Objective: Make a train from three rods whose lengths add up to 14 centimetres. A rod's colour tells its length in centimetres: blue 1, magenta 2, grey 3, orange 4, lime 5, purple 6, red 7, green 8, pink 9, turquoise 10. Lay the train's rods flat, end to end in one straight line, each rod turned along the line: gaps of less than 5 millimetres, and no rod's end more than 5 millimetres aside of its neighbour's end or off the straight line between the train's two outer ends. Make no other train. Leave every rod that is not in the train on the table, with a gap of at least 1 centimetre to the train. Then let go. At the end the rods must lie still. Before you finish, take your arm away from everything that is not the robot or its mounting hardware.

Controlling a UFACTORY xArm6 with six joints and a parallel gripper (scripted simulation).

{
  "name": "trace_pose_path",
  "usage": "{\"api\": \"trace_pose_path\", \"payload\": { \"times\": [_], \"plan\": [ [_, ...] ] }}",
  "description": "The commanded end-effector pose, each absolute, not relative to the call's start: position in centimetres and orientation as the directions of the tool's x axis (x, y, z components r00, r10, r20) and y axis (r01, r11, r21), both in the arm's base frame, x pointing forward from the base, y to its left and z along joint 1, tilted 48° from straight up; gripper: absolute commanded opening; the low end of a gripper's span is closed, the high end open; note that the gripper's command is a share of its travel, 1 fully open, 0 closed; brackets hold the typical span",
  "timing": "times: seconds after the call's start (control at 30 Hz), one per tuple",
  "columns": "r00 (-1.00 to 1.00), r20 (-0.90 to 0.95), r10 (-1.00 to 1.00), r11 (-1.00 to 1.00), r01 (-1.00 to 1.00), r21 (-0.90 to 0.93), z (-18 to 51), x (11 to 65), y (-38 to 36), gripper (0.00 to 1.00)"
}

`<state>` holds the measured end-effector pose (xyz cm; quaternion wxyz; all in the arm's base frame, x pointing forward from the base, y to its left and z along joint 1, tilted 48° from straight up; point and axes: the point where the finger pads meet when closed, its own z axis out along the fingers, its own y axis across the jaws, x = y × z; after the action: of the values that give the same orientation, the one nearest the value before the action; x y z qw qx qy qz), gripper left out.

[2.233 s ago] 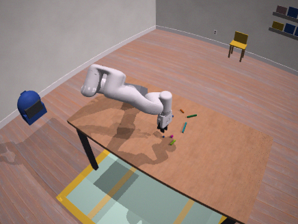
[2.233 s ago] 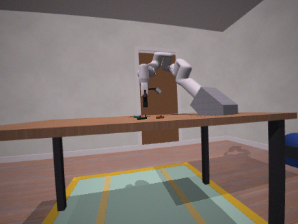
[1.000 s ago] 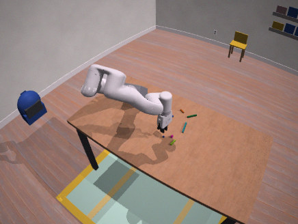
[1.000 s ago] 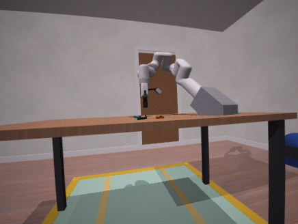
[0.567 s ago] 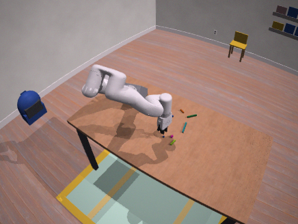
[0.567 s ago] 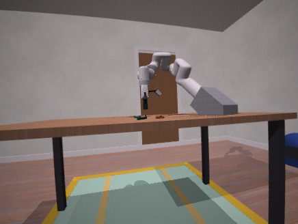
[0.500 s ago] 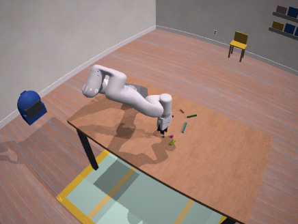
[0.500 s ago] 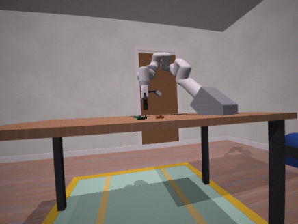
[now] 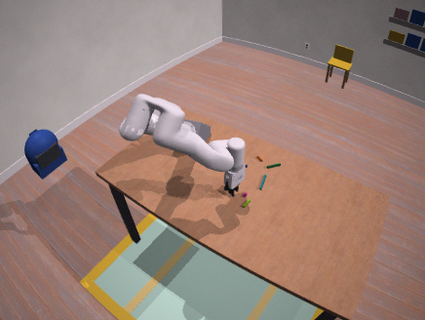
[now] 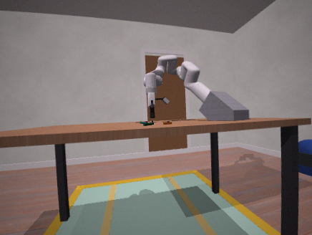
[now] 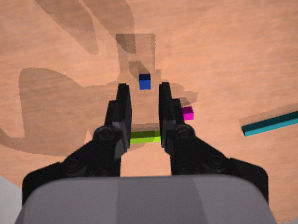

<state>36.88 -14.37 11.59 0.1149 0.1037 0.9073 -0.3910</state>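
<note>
My gripper (image 9: 233, 191) hangs a little above the table, fingers pointing down; it also shows in the exterior view (image 10: 152, 115). In the wrist view the fingers are drawn in to a narrow gap with nothing between them. The lime rod (image 11: 145, 136) lies flat on the table below, crossing the gap, its ends hidden behind the fingers; it also shows in the top view (image 9: 246, 203). The magenta rod (image 11: 187, 113) lies just right of the right finger. The small blue rod (image 11: 144, 81) lies ahead of the fingertips. The turquoise rod (image 11: 270, 123) lies further right.
A dark green rod (image 9: 273, 166) and an orange rod (image 9: 259, 158) lie further back on the table, beyond the turquoise rod (image 9: 262, 182). The arm's grey base (image 10: 223, 107) stands at the table's far side. A table edge is near the dark green and orange rods.
</note>
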Motion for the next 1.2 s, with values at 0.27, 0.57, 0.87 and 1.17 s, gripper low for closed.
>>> {"api": "trace_pose_path", "payload": {
  "times": [0.27,0.57,0.87,1.17],
  "plan": [
    [-0.951,-0.292,0.097,0.673,0.279,-0.685,10.96,37.14,-15.09,0.24],
    [-0.951,-0.292,0.097,0.673,0.279,-0.685,10.78,37.17,-15.28,0.24],
    [-0.951,-0.292,0.097,0.673,0.279,-0.685,10.77,37.18,-15.29,0.24],
    [-0.951,-0.292,0.097,0.673,0.279,-0.685,10.77,37.18,-15.29,0.24]
  ]
}}
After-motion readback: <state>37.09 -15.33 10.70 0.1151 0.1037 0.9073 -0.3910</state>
